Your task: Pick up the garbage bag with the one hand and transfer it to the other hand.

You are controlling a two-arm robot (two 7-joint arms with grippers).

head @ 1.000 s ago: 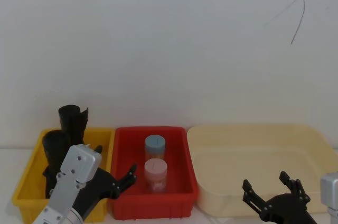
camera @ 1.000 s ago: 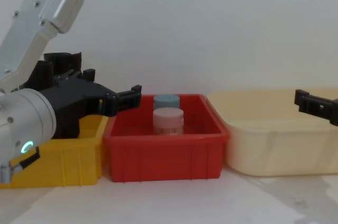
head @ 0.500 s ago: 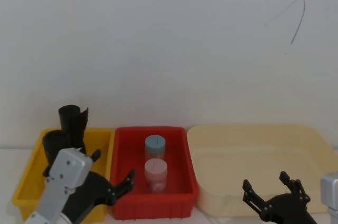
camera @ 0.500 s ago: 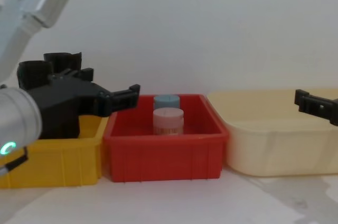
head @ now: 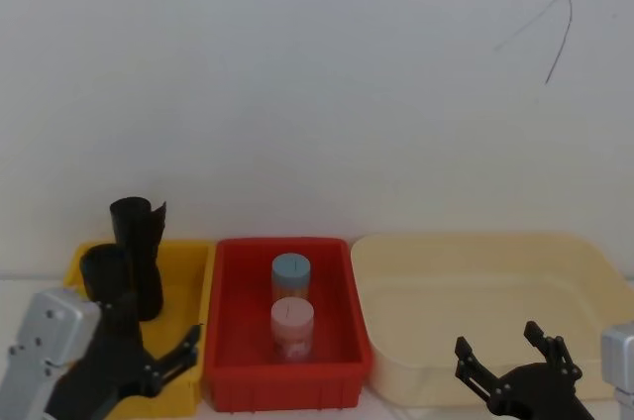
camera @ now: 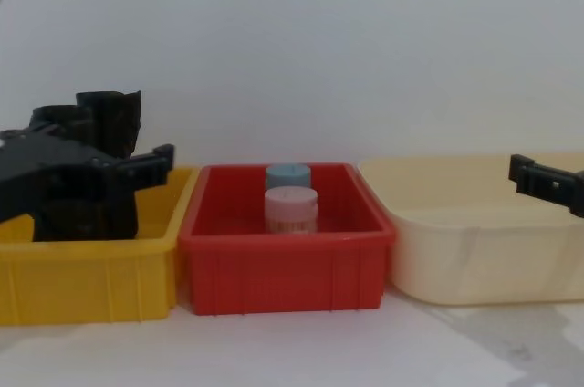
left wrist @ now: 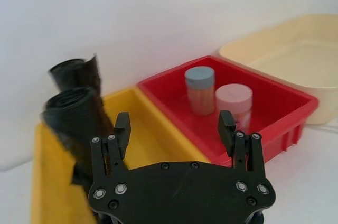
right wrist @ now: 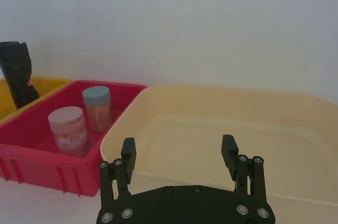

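Left claw [head: 157, 333] first: fingers spread wide, nothing between them; it hangs low over the near half of the yellow bin [head: 188, 266], which sits at the left end of the bench [camera: 301, 341]; on the chest cam it's about level with the bin's rim, fingertips aimed across toward the red bin [head: 287, 395] next door. Now the garbage bag [head: 99, 271]; that's the stubby black roll standing upright in the near left part of the yellow bin; on the left wrist cam it sits right beside one finger [left wrist: 122, 129], outside the gap, and I honestly can't tell if they touch. Just behind it, at the bin's back wall, stands the taller roll [head: 139, 232] with the ragged flap on top; the two rolls are packed close together.

Red bin is mid-bench, butted up against the yellow one; two jars inside, the blue-lidded jar [head: 290, 276] toward the back and the pink-lidded jar [head: 291, 326] right in front of it, both upright. Cream tub [head: 475, 252] takes the right end of the bench, just beside the red bin.

Right claw [head: 503, 339] is parked low by the near right corner of the bench, at the tub's near wall; fingers apart, gripping nothing; the right wrist cam looks over them into the tub, and on the chest cam one fingertip pokes in from the right edge just above the tub's rim; well away from the bag.
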